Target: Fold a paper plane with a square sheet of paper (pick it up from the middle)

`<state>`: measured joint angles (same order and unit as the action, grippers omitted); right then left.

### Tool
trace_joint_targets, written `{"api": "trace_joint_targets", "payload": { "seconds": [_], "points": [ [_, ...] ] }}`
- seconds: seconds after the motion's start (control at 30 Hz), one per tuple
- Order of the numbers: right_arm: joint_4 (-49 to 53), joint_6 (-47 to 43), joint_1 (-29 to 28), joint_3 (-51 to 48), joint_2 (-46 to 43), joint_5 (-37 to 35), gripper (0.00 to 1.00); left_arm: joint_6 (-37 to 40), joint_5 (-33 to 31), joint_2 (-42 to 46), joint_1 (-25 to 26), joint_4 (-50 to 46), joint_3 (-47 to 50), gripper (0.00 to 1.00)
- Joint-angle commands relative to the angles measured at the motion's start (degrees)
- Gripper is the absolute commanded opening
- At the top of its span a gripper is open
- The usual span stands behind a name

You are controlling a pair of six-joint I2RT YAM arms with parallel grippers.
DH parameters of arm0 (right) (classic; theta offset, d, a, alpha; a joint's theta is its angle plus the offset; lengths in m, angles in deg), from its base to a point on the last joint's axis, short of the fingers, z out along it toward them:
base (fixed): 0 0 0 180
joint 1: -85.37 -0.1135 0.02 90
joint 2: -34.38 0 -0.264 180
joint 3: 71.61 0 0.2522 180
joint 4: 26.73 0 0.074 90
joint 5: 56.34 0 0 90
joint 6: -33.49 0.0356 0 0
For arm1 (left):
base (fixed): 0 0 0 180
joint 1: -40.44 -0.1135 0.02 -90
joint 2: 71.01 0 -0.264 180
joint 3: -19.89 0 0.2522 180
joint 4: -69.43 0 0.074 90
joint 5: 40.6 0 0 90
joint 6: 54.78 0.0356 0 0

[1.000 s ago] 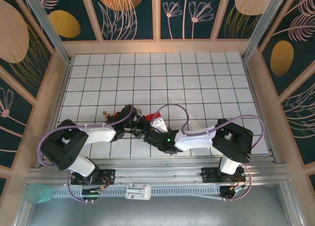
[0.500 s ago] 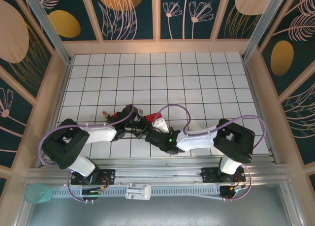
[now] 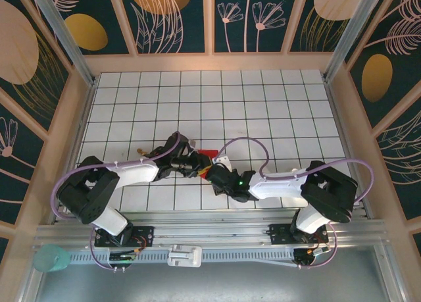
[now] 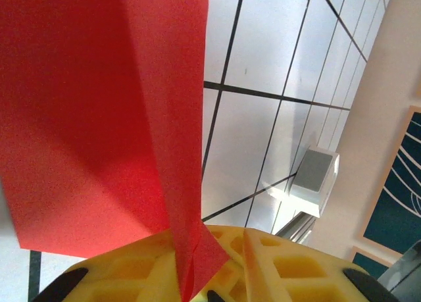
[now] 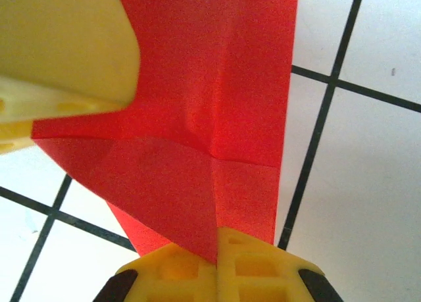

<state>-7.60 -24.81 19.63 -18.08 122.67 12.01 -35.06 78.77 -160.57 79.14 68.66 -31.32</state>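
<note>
So the red paper (image 3: 207, 152) is no flat square here. It's creased and folded, and sits up off the worktop (image 3: 263, 104) near the middle of the near edge, between the two arms. From above you only get a small red bit poking out on the far side of where the arms meet.

The right gripper (image 5: 217, 239) definitely has it. In the right wrist view a pointed corner of the paper (image 5: 217, 85) runs straight down into the seam between the yellow fingers (image 5: 263, 262), which are closed tight with no gap. A couple of creases cross the paper just above that pinch.

The left gripper (image 4: 210, 239) is the iffy one. A folded edge of the paper (image 4: 99, 118) drops in between its yellow fingers (image 4: 131, 272), but I honestly can't tell whether they're clamping it or are slightly apart. One of its fingers (image 5: 79, 52) also shows at the top left of the right wrist view, lying over the paper.

From above, the left gripper (image 3: 199, 165) and the right gripper (image 3: 212, 171) are nose to nose, just beside each other.

The worktop is white tiles with black grid lines. There's a teal cup (image 3: 51, 257) on the near left, beside the rail.
</note>
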Motion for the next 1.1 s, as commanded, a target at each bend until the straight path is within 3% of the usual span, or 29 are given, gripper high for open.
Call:
{"api": "trace_joint_targets", "payload": {
  "seconds": [0.0, 0.1, 0.3, 0.4, 0.67, 1.07],
  "points": [
    [-1.76, 1.17, 0.25, -0.68, -1.06, 1.83, 0.00, 0.41, 2.26, -1.47, -0.01, -3.00, -0.91, 0.30],
    [-1.82, 0.98, 0.34, -0.41, -0.59, 1.94, 0.00, 0.30, 2.35, -1.67, 0.09, -2.85, -0.63, 0.27],
    [-1.41, 0.38, 0.44, -0.04, -0.39, 1.46, 0.00, 0.31, 2.94, -2.02, 0.15, -2.28, -0.25, 0.07],
    [-0.81, -0.30, 0.30, -0.13, -0.62, 0.44, 0.05, 0.58, 3.49, -2.29, 0.14, -2.40, -0.34, 0.00],
    [4.14, -3.28, -2.22, 2.16, 1.57, -7.04, 0.18, 1.72, 5.04, -2.68, 0.10, -4.64, -1.88, 0.00],
    [5.89, -3.67, -4.16, 4.18, 4.88, -10.28, 0.18, 2.19, 5.74, -3.52, 0.14, -5.08, -1.99, 0.00]
  ]
}}
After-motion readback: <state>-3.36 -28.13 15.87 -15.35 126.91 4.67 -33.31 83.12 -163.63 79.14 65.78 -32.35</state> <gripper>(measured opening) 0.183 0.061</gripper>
